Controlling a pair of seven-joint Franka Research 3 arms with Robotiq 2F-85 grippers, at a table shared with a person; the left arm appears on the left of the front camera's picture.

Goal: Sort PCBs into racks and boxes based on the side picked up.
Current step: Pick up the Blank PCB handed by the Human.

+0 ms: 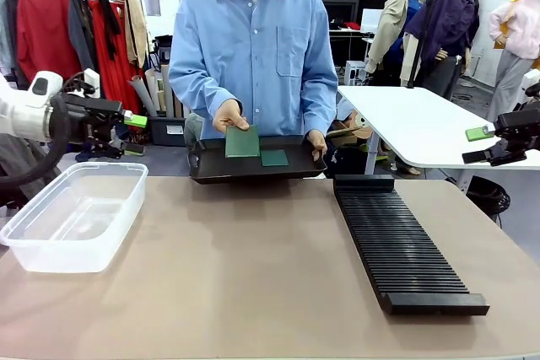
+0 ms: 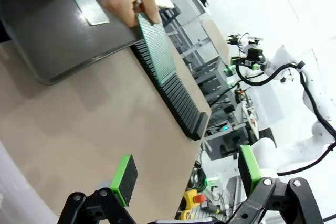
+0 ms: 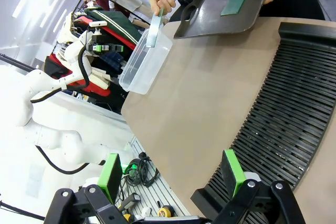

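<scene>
A person at the far side lifts one dark green PCB (image 1: 242, 142) (image 2: 157, 51) (image 3: 154, 30) upright in one hand. A second PCB (image 1: 274, 158) (image 2: 90, 9) (image 3: 235, 1) lies flat on the black tray (image 1: 215, 176) (image 2: 52, 40) (image 3: 205, 19), which the other hand holds. The clear box (image 1: 76, 212) (image 3: 144, 61) stands at the left with nothing in it. The slotted black rack (image 1: 396, 242) (image 2: 176, 90) (image 3: 283, 114) lies at the right. My left gripper (image 1: 131, 134) (image 2: 186, 174) hangs open above the box's far end. My right gripper (image 1: 483, 145) (image 3: 171, 174) hangs open beyond the rack's right side.
The brown tabletop (image 1: 245, 276) between box and rack is bare. A white table (image 1: 413, 124) stands behind at the right, and a clothes rail with garments (image 1: 76, 23) at the back left.
</scene>
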